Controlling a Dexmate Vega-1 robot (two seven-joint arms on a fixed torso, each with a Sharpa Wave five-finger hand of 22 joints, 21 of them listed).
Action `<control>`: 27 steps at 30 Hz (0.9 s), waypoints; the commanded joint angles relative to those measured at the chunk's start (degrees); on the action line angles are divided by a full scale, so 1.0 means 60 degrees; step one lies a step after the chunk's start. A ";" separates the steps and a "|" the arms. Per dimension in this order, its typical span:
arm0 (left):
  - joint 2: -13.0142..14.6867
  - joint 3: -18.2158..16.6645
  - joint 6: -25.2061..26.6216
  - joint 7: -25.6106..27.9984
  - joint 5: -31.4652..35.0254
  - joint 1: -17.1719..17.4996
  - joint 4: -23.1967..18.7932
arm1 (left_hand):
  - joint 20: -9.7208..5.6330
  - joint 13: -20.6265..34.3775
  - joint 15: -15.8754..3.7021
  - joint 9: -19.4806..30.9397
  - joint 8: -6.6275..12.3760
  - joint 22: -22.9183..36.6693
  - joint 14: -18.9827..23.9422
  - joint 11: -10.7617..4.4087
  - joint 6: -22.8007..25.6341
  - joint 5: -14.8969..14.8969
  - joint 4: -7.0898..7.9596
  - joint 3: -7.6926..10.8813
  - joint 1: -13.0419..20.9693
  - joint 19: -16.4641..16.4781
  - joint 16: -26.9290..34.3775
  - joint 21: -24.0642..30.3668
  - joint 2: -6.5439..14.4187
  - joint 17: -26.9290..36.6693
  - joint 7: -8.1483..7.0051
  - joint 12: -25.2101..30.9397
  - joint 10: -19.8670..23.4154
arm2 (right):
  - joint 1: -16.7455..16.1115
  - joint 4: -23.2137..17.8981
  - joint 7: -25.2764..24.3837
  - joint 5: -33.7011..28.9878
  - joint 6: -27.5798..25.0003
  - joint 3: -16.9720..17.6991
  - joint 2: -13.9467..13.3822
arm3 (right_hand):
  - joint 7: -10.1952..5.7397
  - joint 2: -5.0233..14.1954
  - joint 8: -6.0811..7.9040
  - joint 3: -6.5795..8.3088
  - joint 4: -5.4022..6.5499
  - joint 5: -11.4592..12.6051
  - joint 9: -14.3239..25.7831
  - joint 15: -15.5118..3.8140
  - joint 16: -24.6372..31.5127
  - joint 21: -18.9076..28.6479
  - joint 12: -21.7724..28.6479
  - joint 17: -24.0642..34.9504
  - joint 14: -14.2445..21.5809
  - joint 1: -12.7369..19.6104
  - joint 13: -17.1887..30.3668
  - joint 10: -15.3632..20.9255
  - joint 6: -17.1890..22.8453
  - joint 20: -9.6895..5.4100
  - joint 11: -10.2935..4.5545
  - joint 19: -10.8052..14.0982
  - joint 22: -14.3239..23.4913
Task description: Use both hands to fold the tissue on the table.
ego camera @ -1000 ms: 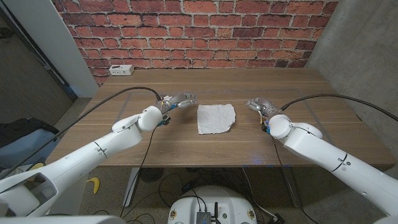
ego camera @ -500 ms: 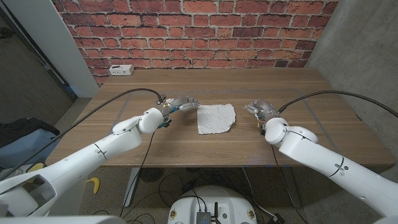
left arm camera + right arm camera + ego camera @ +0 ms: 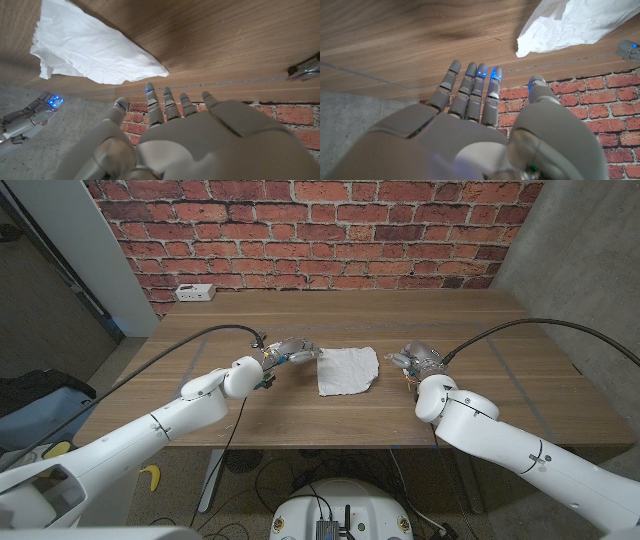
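- Socket strip [image 3: 195,292], white, sat way back on the left far corner of the wooden table [image 3: 300,315], right up by the brick wall [image 3: 300,230].
- Left hand [image 3: 291,351] hung over the table just beside the tissue's left edge, not touching it as far as the head view showed. Fingers were stretched out and spread toward the tissue, nothing in them. The left wrist view [image 3: 165,145] showed the same thing: straight fingers, a bit apart, with the tissue's corner close past the fingertips [image 3: 150,92].
- Tissue [image 3: 347,369] was lying in the middle of the table, white and crumpled, roughly square, between the two hands. It looked pretty much flat, with wavy edges.
- Right hand [image 3: 418,359] sat just off the tissue's right edge, a small gap between them. Fingers were out straight and close together, holding nothing; the right wrist view [image 3: 480,125] had them pointing near the tissue's corner [image 3: 580,25].
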 commanded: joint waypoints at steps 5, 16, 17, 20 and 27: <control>-0.0065 0.0131 -0.0277 -0.0506 0.0041 -0.0145 0.0303 | -0.0084 0.0047 -0.0035 0.0039 -0.0105 0.0058 -0.0331 -0.0039 -0.0291 0.0030 -0.0062 0.0009 -0.0138 -0.0369 -0.0068 -0.0025 0.0046 0.0010 -0.0083 -0.0112 -0.0283 | -0.0356 -0.0437 0.0431 -0.1918 -0.1697 -0.0369 0.1072 | 0.0027 -0.0495 0.0271 -0.0465 0.0085 0.0167 0.0188 0.0017 0.0480 0.0143 0.0490 0.0564 0.0501 -0.0190 0.0343 0.0466 0.0580 0.0184 -0.0005 0.0419 0.0045; -0.0118 0.0238 -0.0410 -0.0539 0.0312 -0.0249 0.0450 | -0.0097 0.0047 -0.0073 0.0040 -0.0119 0.0063 -0.0525 -0.0082 -0.0418 0.0030 -0.0060 -0.0003 -0.0187 -0.0442 -0.0083 -0.0034 0.0055 0.0010 -0.0187 -0.0142 -0.0398 | -0.1068 0.0679 0.7525 -0.9746 -0.1697 -0.0453 0.2804 | -0.0195 -0.0467 0.0238 -0.0530 -0.0070 0.0425 0.0431 -0.0124 0.0775 0.0014 0.0732 0.1333 0.0075 0.0514 0.0813 -0.0083 0.0206 0.0157 -0.0178 0.0271 0.0061; -0.0124 0.0248 -0.0419 -0.0530 0.0347 -0.0254 0.0458 | -0.0092 0.0047 -0.0071 0.0040 -0.0118 0.0063 -0.0528 -0.0087 -0.0421 0.0030 -0.0061 -0.0003 -0.0190 -0.0455 -0.0080 -0.0038 0.0056 0.0009 -0.0182 -0.0140 -0.0395 | -0.1076 0.0758 0.7732 -1.0028 -0.1697 -0.0467 0.2896 | -0.0185 -0.0431 0.0241 -0.0516 -0.0068 0.0435 0.0438 -0.0109 0.0788 0.0009 0.0741 0.1361 0.0064 0.0550 0.0828 -0.0097 0.0211 0.0162 -0.0166 0.0263 0.0062; -0.0133 0.0295 -0.0377 -0.0612 0.0456 -0.0300 0.0461 | -0.0094 0.0048 -0.0070 0.0040 -0.0109 0.0064 -0.0553 -0.0084 -0.0418 0.0031 -0.0060 -0.0004 -0.0198 -0.0462 -0.0077 -0.0037 0.0062 0.0009 -0.0206 -0.0139 -0.0403 | -0.1014 0.0992 0.8392 -1.0779 -0.1697 -0.0528 0.3110 | -0.0072 -0.0323 0.0372 -0.0574 0.0053 0.0431 0.0484 -0.0097 0.0952 -0.0012 0.0827 0.1550 0.0185 0.0498 0.0932 -0.0142 0.0555 0.0163 -0.0164 0.0249 0.0066; -0.0167 0.0485 0.0013 -0.1098 0.0780 -0.0498 0.0423 | -0.0135 0.0048 -0.0061 0.0040 -0.0109 0.0068 -0.0699 -0.0108 -0.0482 0.0027 -0.0039 -0.0033 -0.0267 -0.0612 -0.0080 -0.0076 0.0047 0.0017 -0.0194 -0.0127 -0.0409 | -0.0780 0.1455 0.9531 -1.1987 -0.1697 -0.0729 0.3384 | 0.0020 -0.0334 0.0446 -0.0764 0.0211 0.0381 0.0546 -0.0002 0.1162 -0.0046 0.1107 0.1803 0.0327 0.0261 0.1085 0.0195 0.0786 0.0177 -0.0040 0.0225 0.0071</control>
